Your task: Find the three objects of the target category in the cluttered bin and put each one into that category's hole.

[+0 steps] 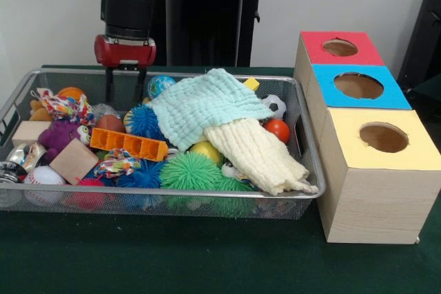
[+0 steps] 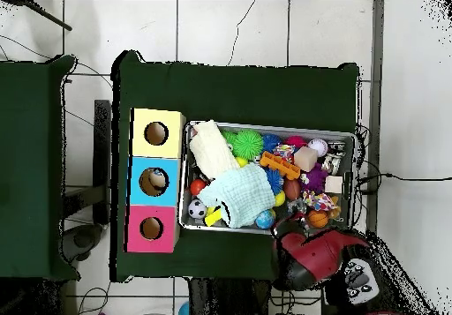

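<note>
A wire mesh bin [image 1: 312, 149] holds a heap of toys. A mint cloth [image 1: 207, 105] and a cream cloth [image 1: 258, 156] cover its middle and right. Around them I see an orange brick [image 1: 129, 144], green spiky balls [image 1: 191, 171], a blue spiky ball [image 1: 145, 121], a red ball [image 1: 278, 129], a small soccer ball [image 1: 274, 105], a globe ball [image 1: 160, 85] and wooden blocks [image 1: 73, 161]. My gripper [image 1: 125, 87] hangs open over the bin's back left corner, empty. In the overhead view the red arm [image 2: 313, 254] hides it.
To the right of the bin stands a wooden box with a red hole [image 1: 340, 47], a blue hole [image 1: 358, 85] and a yellow hole [image 1: 383, 137]. From overhead the box [image 2: 134, 179] lies left of the bin [image 2: 352, 166]. Green cloth covers the table [image 1: 172, 259].
</note>
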